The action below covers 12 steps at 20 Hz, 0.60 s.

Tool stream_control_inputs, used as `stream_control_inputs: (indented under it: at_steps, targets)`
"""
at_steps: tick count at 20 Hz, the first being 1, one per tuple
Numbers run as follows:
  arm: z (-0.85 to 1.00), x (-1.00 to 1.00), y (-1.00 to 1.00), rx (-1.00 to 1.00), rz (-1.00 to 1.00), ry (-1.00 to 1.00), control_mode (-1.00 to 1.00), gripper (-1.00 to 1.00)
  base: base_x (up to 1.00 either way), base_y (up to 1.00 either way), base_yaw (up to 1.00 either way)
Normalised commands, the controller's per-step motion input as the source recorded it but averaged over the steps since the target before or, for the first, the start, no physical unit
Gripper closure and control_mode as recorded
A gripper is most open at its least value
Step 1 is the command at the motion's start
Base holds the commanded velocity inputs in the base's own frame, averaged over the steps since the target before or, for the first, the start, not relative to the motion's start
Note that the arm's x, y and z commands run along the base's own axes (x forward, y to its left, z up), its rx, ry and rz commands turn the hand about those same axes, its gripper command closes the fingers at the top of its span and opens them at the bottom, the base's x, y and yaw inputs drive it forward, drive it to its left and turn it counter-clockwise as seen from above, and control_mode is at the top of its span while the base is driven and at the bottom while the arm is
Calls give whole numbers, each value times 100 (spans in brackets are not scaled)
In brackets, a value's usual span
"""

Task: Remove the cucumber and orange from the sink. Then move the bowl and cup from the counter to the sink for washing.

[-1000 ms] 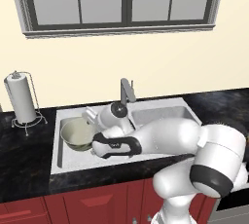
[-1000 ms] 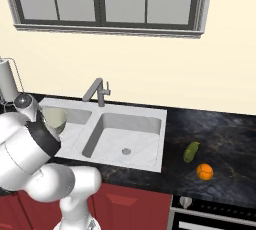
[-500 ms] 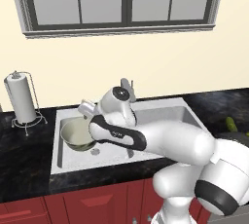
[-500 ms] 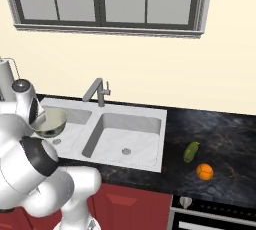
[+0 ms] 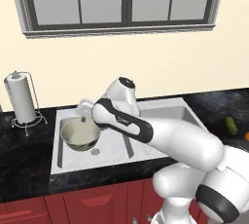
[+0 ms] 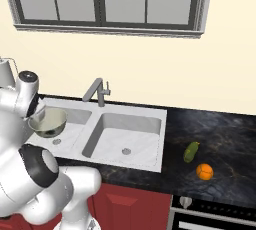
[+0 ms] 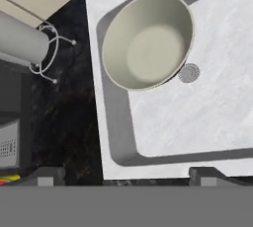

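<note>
My gripper (image 7: 126, 174) stands wide, holding nothing. The bowl (image 7: 148, 41) sits in the sink (image 7: 207, 107), beside the drain (image 7: 189, 72). My arm hides the faucet in the left base view.

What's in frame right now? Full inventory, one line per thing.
bowl: 1, pale greenish-beige, in the left basin beside its drain
sink: 1, light grey, double basin, set in the counter
faucet: 1, grey metal, behind the sink
cucumber: 1, dark green, on the counter right of the sink
orange: 1, bright orange, on the counter just in front of the cucumber
counter: 1, black speckled, over dark red cabinets
paper towel roll: 1, white on a wire stand, on the counter left of the sink
window: 1, grey frame, on the wall above the sink
gripper: 1, dark tips, jaws open, nothing held, above the left basin
</note>
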Motion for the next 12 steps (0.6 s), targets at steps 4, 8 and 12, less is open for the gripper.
stream_control_inputs:
  at_steps: [4,8,12]
  targets:
    - [5,-23,20,-6,16,0,-100,-100,0,0,0]
    - [9,-22,21,-11,13,0,-100,-100,0,0,0]
    - [5,-23,10,-13,7,0,-100,-100,0,0,0]
